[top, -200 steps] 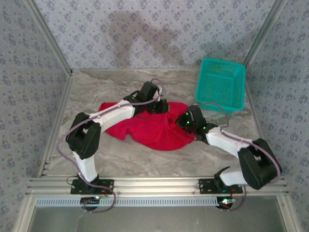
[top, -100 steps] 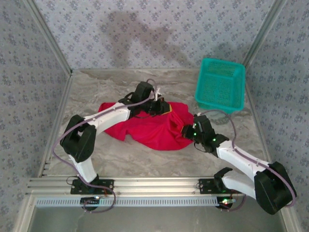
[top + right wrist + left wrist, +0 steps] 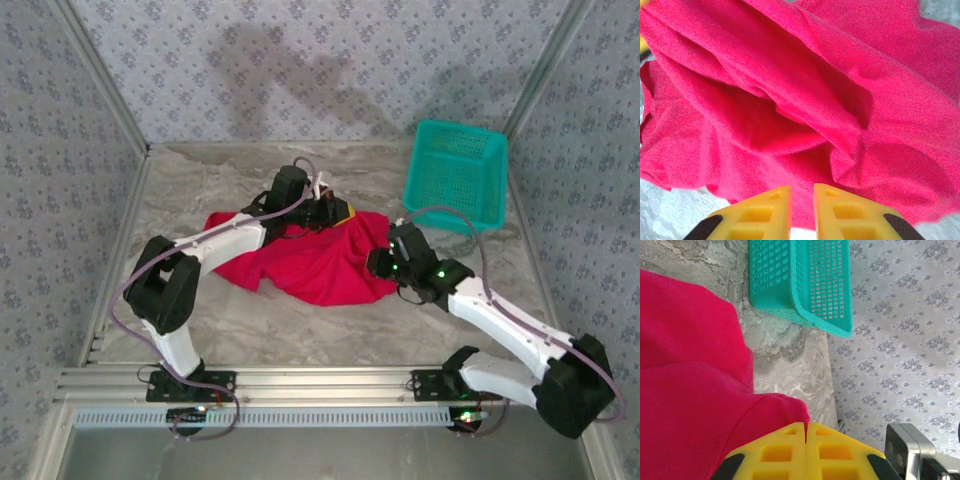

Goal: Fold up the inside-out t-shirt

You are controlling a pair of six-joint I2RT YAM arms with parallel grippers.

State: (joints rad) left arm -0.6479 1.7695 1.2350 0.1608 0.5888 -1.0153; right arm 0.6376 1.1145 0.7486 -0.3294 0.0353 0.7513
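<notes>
Red soft-cloth t-shirt point(image 3: 320, 268), crumpled — left gripper point(image 3: 806, 424) clamps its far edge, probably to spread it; right gripper point(image 3: 802, 189) at its right edge, slightly parted, empty.

The right gripper point(image 3: 802, 190) shows two yellow ribbed fingertips, slightly parted, with nothing between them. Just ahead of them lies the rumpled bright red soft cloth t-shirt point(image 3: 790, 100), creased in deep folds.

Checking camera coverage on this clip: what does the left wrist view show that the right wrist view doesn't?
Left wrist's own: the teal plastic mesh basket, the patterned wall, and the left tool shut on an edge of the bright red cloth t-shirt. Right wrist's own: the right tool, jaws slightly apart before deep folds. Shared: the t-shirt and the marbled table.
</notes>
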